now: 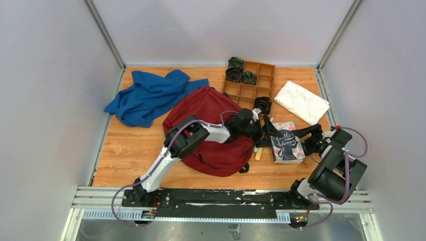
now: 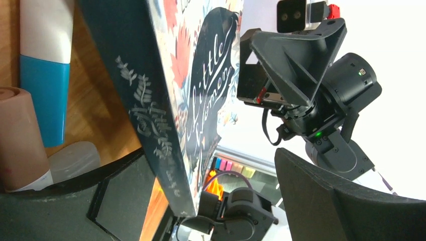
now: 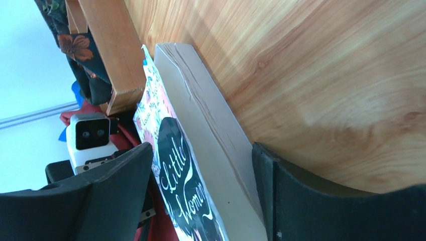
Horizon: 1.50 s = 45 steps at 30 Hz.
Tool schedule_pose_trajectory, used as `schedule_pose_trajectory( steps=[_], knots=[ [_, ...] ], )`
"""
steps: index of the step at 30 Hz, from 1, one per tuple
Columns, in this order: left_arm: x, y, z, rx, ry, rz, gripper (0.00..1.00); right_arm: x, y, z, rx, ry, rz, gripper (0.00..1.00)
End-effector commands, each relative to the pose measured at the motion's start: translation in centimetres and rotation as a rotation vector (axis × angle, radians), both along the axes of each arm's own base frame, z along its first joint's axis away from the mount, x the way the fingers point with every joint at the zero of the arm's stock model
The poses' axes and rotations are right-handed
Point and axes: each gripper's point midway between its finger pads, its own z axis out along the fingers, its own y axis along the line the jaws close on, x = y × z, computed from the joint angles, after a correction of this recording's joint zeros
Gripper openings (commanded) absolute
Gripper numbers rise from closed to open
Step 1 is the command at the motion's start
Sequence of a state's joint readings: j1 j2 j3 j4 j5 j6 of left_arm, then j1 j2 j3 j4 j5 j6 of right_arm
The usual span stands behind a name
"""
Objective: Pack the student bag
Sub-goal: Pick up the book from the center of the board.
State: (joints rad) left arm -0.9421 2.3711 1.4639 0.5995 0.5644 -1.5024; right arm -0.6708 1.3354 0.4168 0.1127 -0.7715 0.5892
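The left fingers (image 1: 267, 131) stood wide open at the near left edge of the book (image 1: 287, 145). In the left wrist view the lower end of its dark spine sat in the gap between them, well clear of one finger and close to the other, and nothing was gripped.

The right fingers (image 1: 303, 134) met the same book from the opposite side. In the right wrist view the book was in the space between them. One finger stood off the printed cover and the other sat by the bottom of the page block, so they did not yet pinch it across its thickness.

The dark red bag (image 1: 201, 105) lay on the counter (image 1: 130, 145) behind the left fingers, partly under that arm, with its right edge near the book. It was touched by neither pair of fingers.

Just outside the left fingers, on the side away from the book, lay a blue and white tube (image 2: 42, 75) and a tan cylinder (image 2: 20, 140).

Beyond both pairs of fingers stood a wooden tray (image 1: 261, 83) of compartments, with dark rolled things (image 1: 236, 70) in its far left cells. A white cloth (image 1: 301, 102) lay beyond the right fingers, and a blue cloth (image 1: 145, 95) lay far off past the bag, touching its far left side.
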Motion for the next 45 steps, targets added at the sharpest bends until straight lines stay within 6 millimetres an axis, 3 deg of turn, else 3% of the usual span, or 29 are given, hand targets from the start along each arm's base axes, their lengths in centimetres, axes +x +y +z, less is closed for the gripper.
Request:
schedule_pose_trajectory(
  steps=[1, 5, 10, 12, 18, 21, 23, 29, 32, 36, 40, 45],
  knots=[
    [-1.2, -0.7, -2.2, 0.061, 0.001, -0.015, 0.91, -3.5, 3.4, -3.3, 0.170, 0.157, 0.018, 0.75],
    [-1.2, -0.9, -2.0, 0.056, -0.001, -0.016, 0.85, -3.9, 3.8, -3.9, 0.193, 0.178, 0.023, 0.64],
    [-1.2, -0.8, -1.5, 0.052, -0.011, -0.012, 0.65, -4.1, 4.0, -4.3, 0.204, 0.190, 0.022, 0.63],
    [-1.1, -0.8, -1.0, 0.046, -0.019, -0.012, 0.53, -4.1, 4.0, -4.2, 0.205, 0.191, 0.021, 0.65],
    [-1.3, -0.9, 1.9, 0.005, -0.061, -0.024, 0.01, -4.2, 3.5, -2.4, 0.163, 0.186, 0.005, 0.77],
    [-1.3, -0.9, 4.6, -0.034, -0.104, -0.031, 0.00, -3.9, 2.5, -0.2, 0.091, 0.161, -0.020, 0.80],
    [-1.4, -0.9, 6.7, -0.066, -0.138, -0.037, 0.00, -3.7, 1.9, 1.6, 0.043, 0.132, -0.038, 0.96],
    [-2.5, 0.2, 13.9, -0.149, -0.263, -0.087, 0.00, -3.0, 1.0, 7.9, -0.066, 0.006, -0.062, 1.00],
    [-2.6, 1.5, 16.3, -0.133, -0.341, -0.098, 0.00, -2.8, 1.3, 10.8, -0.083, -0.056, -0.057, 1.00],
    [0.1, 4.5, 18.0, -0.085, -0.422, -0.046, 0.00, -2.4, 1.8, 14.5, -0.079, -0.145, -0.060, 1.00],
    [3.7, 8.3, 19.5, -0.062, -0.464, 0.058, 0.00, -2.1, 2.5, 16.5, -0.037, -0.192, -0.033, 1.00],
    [6.5, 11.6, 20.9, -0.031, -0.523, 0.149, 0.00, -0.9, 5.5, 18.9, 0.119, -0.358, 0.046, 1.00]
  ],
)
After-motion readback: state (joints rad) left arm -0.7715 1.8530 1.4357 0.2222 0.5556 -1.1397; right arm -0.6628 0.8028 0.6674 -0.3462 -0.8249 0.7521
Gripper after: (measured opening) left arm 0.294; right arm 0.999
